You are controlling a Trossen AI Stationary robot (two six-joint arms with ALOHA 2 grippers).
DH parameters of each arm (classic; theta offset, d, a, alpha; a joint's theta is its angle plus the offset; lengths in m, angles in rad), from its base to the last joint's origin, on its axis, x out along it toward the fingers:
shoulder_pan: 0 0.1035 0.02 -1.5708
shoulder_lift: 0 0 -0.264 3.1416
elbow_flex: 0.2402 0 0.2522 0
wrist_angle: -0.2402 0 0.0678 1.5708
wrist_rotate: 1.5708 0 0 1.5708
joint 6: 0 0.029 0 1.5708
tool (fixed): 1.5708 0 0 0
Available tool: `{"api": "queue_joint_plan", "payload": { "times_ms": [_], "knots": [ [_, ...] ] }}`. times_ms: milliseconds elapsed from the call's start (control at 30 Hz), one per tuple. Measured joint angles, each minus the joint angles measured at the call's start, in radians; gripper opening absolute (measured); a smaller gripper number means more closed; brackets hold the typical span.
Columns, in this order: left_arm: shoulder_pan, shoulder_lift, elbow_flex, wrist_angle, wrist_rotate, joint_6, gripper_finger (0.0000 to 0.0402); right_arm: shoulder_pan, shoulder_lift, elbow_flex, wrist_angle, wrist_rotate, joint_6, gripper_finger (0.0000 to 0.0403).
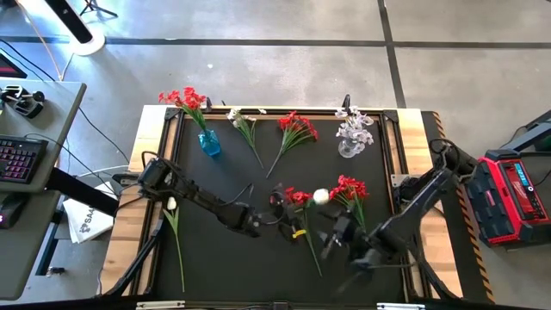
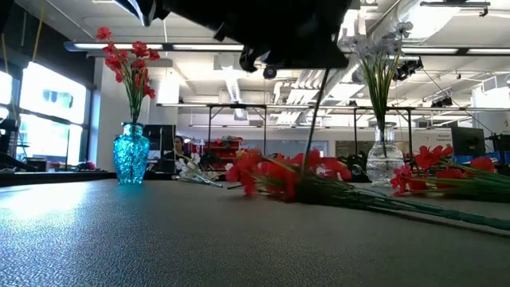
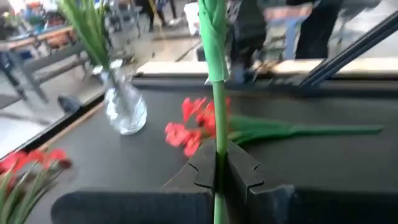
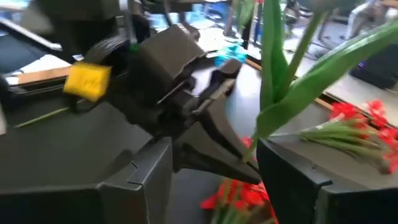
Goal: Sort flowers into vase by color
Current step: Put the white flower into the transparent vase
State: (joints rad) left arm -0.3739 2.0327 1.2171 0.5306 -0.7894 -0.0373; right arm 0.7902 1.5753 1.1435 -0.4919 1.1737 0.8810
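My left gripper (image 1: 293,215) (image 3: 217,165) is shut on the green stem (image 3: 216,93) of a white-headed flower (image 1: 320,196) over the table's middle. My right gripper (image 1: 331,237) (image 4: 214,155) stands open just to its right; the flower's stem and leaves (image 4: 273,62) rise between its fingers. A blue vase (image 1: 209,142) holds red flowers, and a clear vase (image 1: 349,146) holds white ones. Red sprigs (image 1: 297,198) (image 1: 349,188) (image 1: 294,131) and white ones (image 1: 245,122) (image 1: 172,207) lie flat on the mat. My left gripper pinches the stem's middle (image 3: 217,146) between its two fingers, which come about level and lie across it. The flower stands upright and clear of the table, head up, its thin lower end (image 2: 317,112) hanging below the fingers. My right gripper: whether a finger touches a leaf (image 4: 268,127), I cannot tell.
Both vases stand along the far edge of the black mat. The loose sprigs lie at the far middle, centre right and near left. A red device (image 1: 512,194) sits beyond the table's right edge, and a keyboard (image 1: 17,159) lies on a desk to the left.
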Motion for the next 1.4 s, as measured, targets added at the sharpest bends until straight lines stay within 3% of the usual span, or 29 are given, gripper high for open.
{"api": "queue_joint_plan", "payload": {
  "times_ms": [200, 333, 667, 733, 900, 1067, 1200, 1400],
  "knots": [
    [0.002, -0.003, 0.0, -0.01, 0.001, -0.004, 0.0, -0.05, 0.0, -0.012, 0.002, 0.051, -0.003, 0.0199],
    [0.001, -0.003, 0.0, -0.01, 0.001, 0.003, 0.0, -0.069, 0.0, -0.012, 0.008, 0.09, -0.006, 0.0171],
    [0.0, -0.003, 0.0, -0.009, 0.001, 0.008, 0.0001, -0.09, 0.0, -0.012, 0.011, 0.09, -0.069, 0.0028],
    [0.0, -0.003, 0.0, -0.008, 0.005, 0.0, 0.0008, -0.09, 0.0, -0.012, 0.012, 0.088, -0.076, 0.0008],
    [0.0, -0.003, 0.0, -0.023, 0.024, 0.019, 0.0061, -0.079, -0.019, -0.012, -0.014, 0.086, -0.078, 0.0008],
    [-0.016, -0.06, -0.001, -0.152, -0.058, 0.039, 0.0128, -0.018, -0.115, -0.012, -0.108, 0.143, -0.079, 0.0003],
    [-0.053, -0.144, 0.0, -0.272, -0.131, 0.028, 0.0157, 0.018, -0.241, -0.012, -0.199, 0.212, -0.113, 0.0002],
    [-0.12, -0.231, 0.0, -0.437, -0.228, -0.032, 0.0161, -0.006, -0.483, -0.012, -0.305, 0.101, -0.166, 0.0001]
  ]
}}
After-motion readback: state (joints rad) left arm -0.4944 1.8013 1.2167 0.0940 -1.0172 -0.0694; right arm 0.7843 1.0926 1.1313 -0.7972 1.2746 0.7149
